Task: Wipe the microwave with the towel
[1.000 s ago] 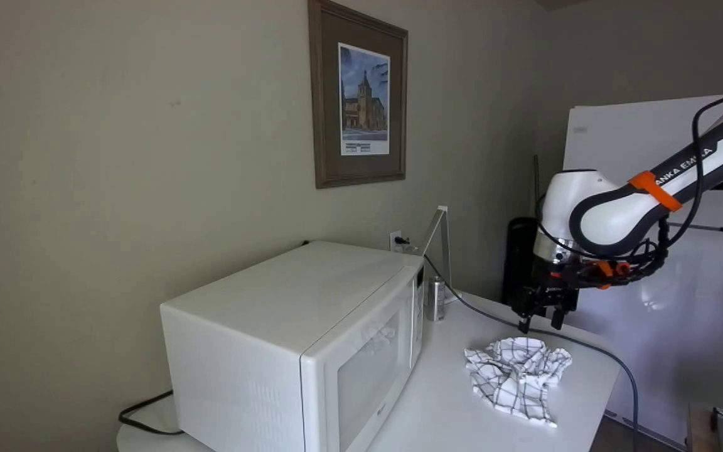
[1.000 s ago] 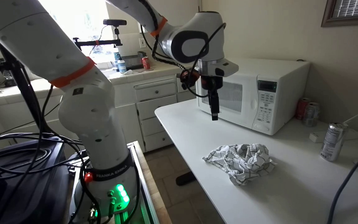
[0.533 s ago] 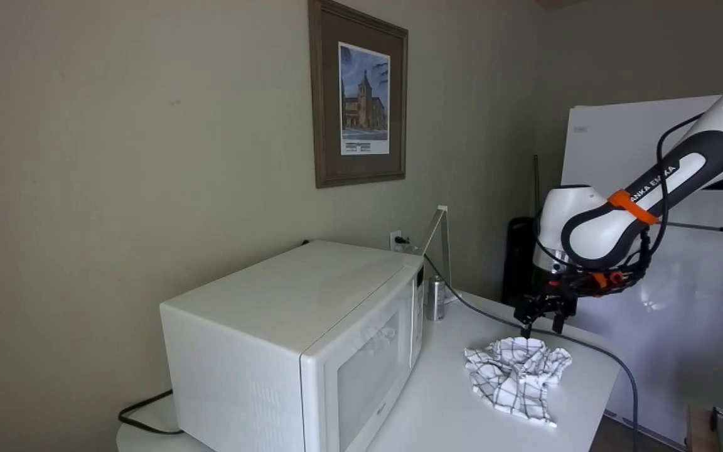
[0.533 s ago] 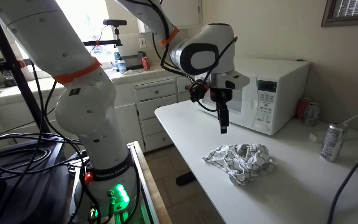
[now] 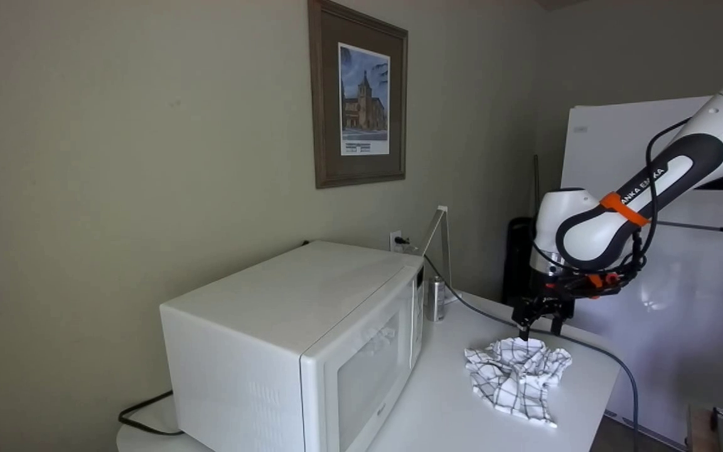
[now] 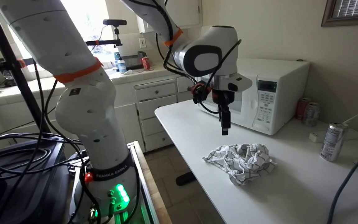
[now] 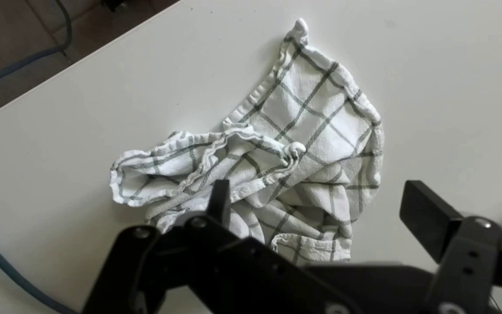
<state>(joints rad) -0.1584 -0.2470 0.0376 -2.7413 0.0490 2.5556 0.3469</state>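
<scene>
One microwave (image 5: pixel 292 339), door (image 5: pixel 371 373) closed, inside hidden; claw (image 7: pixel 320 199) spread wide above crumpled towel (image 6: pixel 242 163).

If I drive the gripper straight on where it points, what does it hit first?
Most likely the towel: the gripper points down, jaws open, with the towel below it in both exterior views. Depth is unclear, so one jaw may meet the table instead.

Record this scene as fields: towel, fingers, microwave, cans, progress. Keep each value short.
towel: crumpled on the table, white with dark checks
fingers: open, holding nothing, apart from the towel
microwave: white, on the table, door shut
cans: three on the table in an exterior view, one red, two silver
progress: towel not yet grasped
</scene>
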